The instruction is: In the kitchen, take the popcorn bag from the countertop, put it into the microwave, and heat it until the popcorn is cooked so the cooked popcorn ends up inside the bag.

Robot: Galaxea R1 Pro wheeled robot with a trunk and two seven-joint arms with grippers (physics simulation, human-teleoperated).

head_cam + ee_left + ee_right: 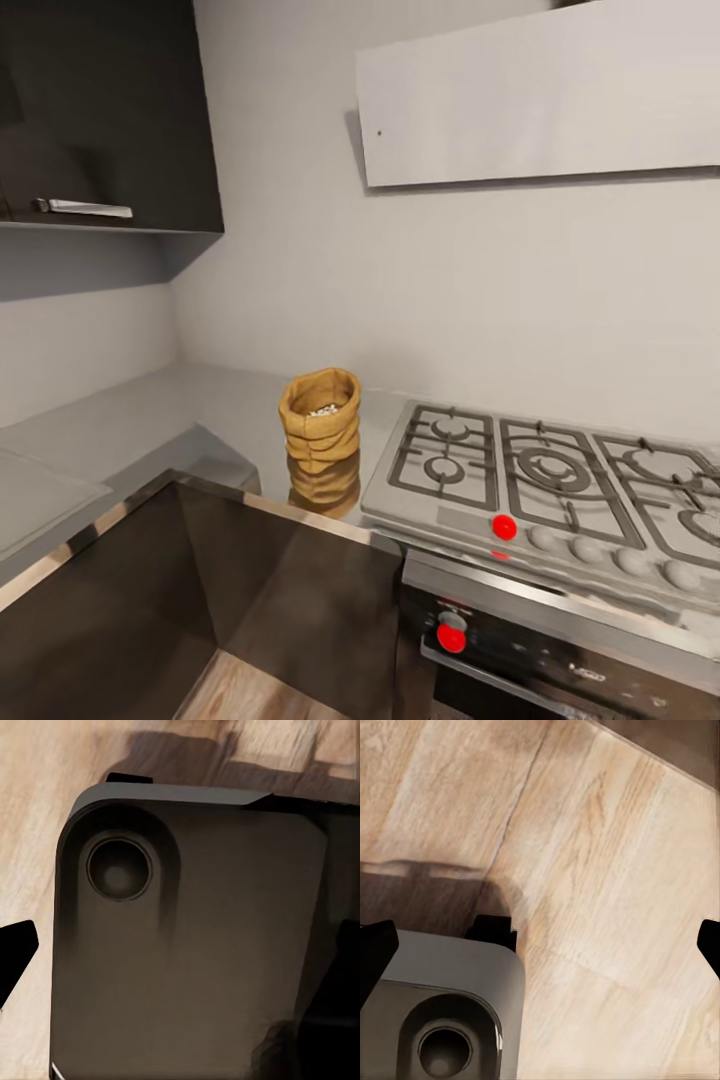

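Countertop: the grey countertop point(150, 425) runs along the far wall and turns the left corner, above dark cabinet fronts point(200, 600).
Hob: a gas hob point(545, 485) sits at the right, with a red knob point(504, 527) on its near edge.
Popcorn bag: the popcorn bag point(320, 420) stands upright on the countertop, just left of the hob.
Popcorn: whitish popcorn point(323, 410) shows inside the bag's rim.
Left gripper: two dark fingertips show at opposite edges, above the wooden floor point(37, 810) and the robot's grey base point(187, 967); it is spread wide.
Right gripper point(540, 941): spread wide, empty, fingertips at opposite edges.

grey countertop point(150, 420), popcorn bag point(320, 415) upright on it, gas hob point(540, 480) beside
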